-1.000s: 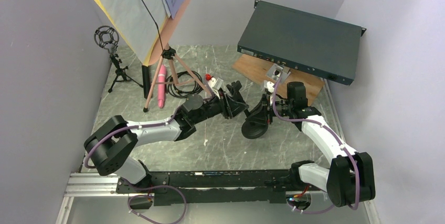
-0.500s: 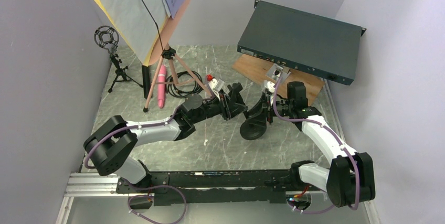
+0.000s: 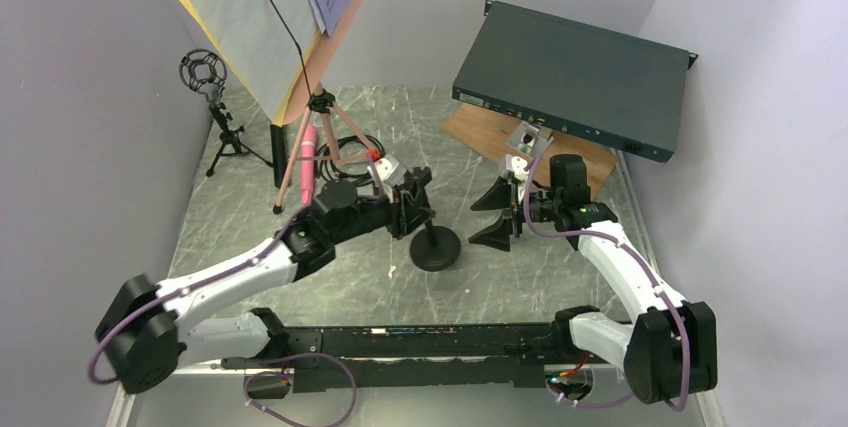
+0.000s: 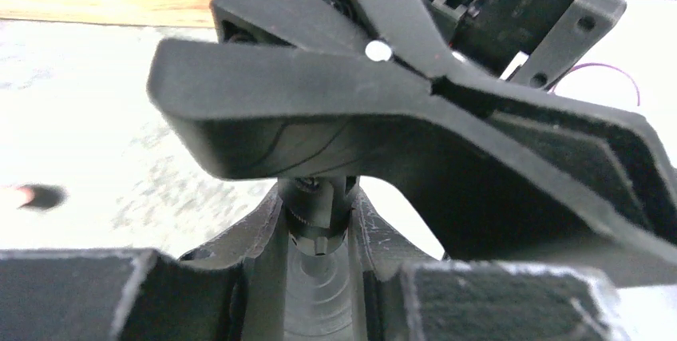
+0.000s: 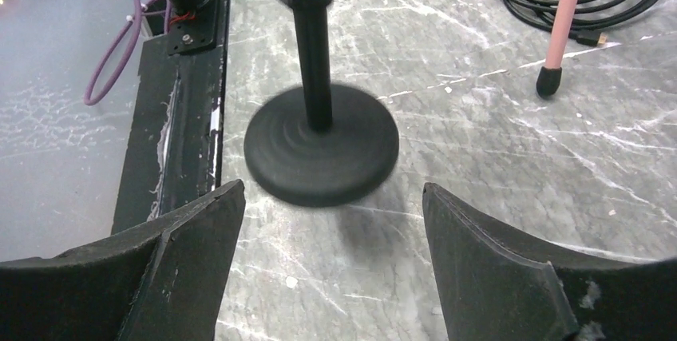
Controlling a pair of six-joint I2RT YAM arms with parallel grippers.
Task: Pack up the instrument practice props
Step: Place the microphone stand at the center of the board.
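The left gripper [image 3: 418, 212] had its jaws pinched on the thin post of a black mic stand [image 5: 319, 148], near the middle of the tabletop [image 3: 480, 289]. The stand's round base sat below the grip. It was blurred in the right wrist view, so it may have been just off the surface; I could not tell. That view also cut off the top of the post.

The right gripper [image 3: 494, 215] was just beside the stand, jaws spread wide and touching nothing. A large, blurred black shape filled most of the left wrist view, probably the right gripper, leaving only a short piece of the clamped post visible.

At the back left stood the pink music desk [image 3: 338, 35] on its tripod legs [image 3: 289, 184], its top cut off by the frame edge. White and yellow pages [image 3: 235, 17] leaned on it. A pink microphone [image 3: 307, 152] lay by the legs, partly hidden behind one of them. A small black mic holder [image 3: 204, 72] stood near the left wall. At the back right, the teal rack box [image 3: 575, 77] covered most of a wooden board [image 3: 480, 127].
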